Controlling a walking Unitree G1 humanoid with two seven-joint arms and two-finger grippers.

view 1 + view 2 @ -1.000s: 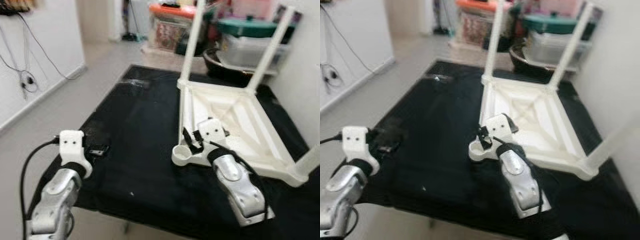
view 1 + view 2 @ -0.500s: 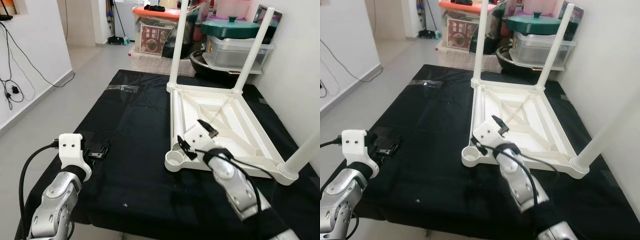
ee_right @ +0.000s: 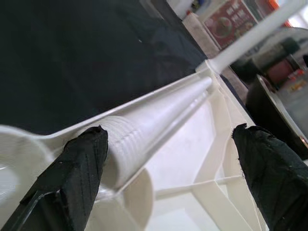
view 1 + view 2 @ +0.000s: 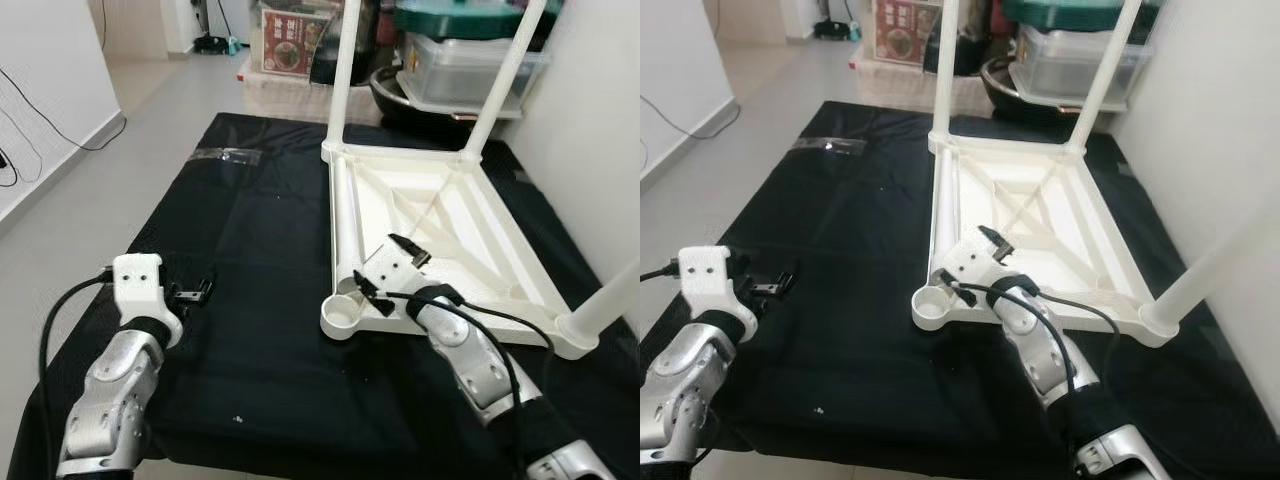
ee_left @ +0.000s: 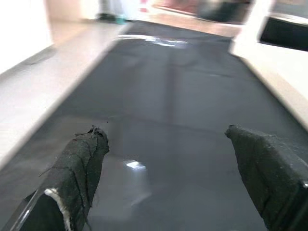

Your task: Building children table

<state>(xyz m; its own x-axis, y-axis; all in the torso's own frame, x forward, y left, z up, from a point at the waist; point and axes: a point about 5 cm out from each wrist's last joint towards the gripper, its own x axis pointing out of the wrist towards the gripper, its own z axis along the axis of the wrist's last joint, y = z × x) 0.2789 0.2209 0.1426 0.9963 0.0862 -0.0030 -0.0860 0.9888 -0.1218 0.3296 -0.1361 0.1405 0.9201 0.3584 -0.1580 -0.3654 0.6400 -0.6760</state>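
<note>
**Fourth leg within reach as table build nears finish**

Shifted nearer and downward since a second ago: camera view now sharp, right gripper [image 4: 388, 268] turned from the empty corner socket toward the loose leg. Spread wide, holding nothing, one black fingertip [image 3: 79, 171] on each side of the loose white leg [image 3: 159, 115], which lies inside the upturned table frame [image 4: 500, 262] along its left rail, ribbed end nearest the fingers. Just left of and below the gripper, the empty round socket [image 4: 342, 315] at the frame's near-left corner. Standing in the other three corners, white legs: far left [image 4: 343, 70], far right [image 4: 500, 85] and near right [image 4: 606, 300]. Beneath it all, a black cloth [image 4: 250, 250] spread over the work table. Further left, well apart from the frame, left gripper [image 5: 173, 178] likewise parted and empty, hovering low over bare cloth. Beyond the far edge, storage boxes [image 4: 470, 65] against the wall.

Judged to be the pick-up of the final leg, with most of the build done. Called for next: closing on the leg near its ribbed end, lifting it clear of the rail, standing it upright and seating it in the open socket.
</note>
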